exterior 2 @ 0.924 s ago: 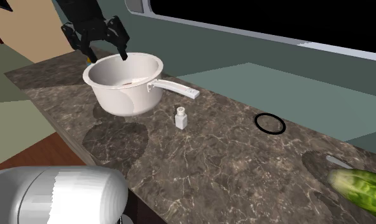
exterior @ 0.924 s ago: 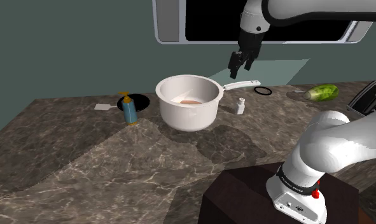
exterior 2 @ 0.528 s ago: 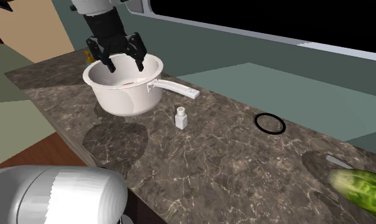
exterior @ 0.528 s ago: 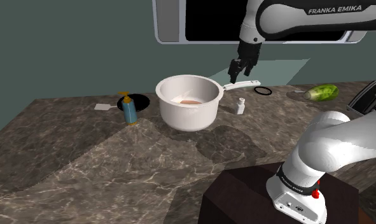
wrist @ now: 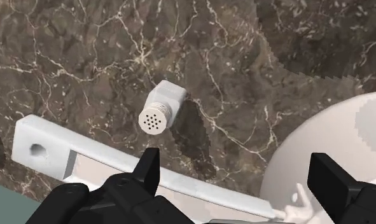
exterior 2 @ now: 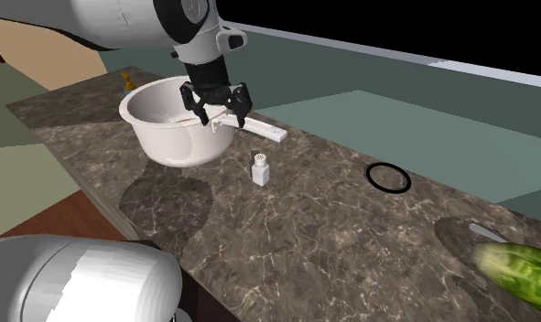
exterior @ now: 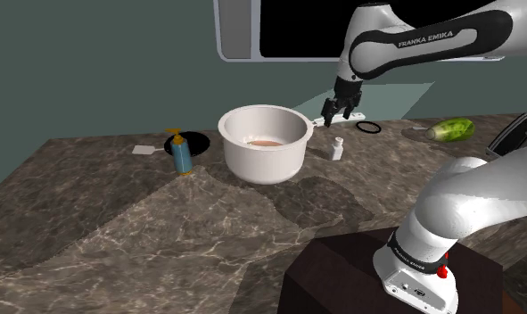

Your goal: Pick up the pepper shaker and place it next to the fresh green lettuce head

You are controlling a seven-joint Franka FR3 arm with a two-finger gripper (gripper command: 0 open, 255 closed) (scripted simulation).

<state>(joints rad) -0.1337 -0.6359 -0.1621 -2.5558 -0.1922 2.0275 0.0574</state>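
Observation:
The pepper shaker is a small white bottle with a perforated cap, standing upright on the dark marble counter near the pot's handle. The lettuce head lies green at the counter's far end. My black gripper is open with nothing between its fingers, hovering over the pot handle, above and a little short of the shaker.
A large white pot with a long handle stands beside the shaker. A blue soap bottle stands at the pot's other side. A black ring lies between shaker and lettuce.
The gripper has come down and moved from over the pot towards its handle and the shaker. It has stayed open. Nothing on the counter has moved.

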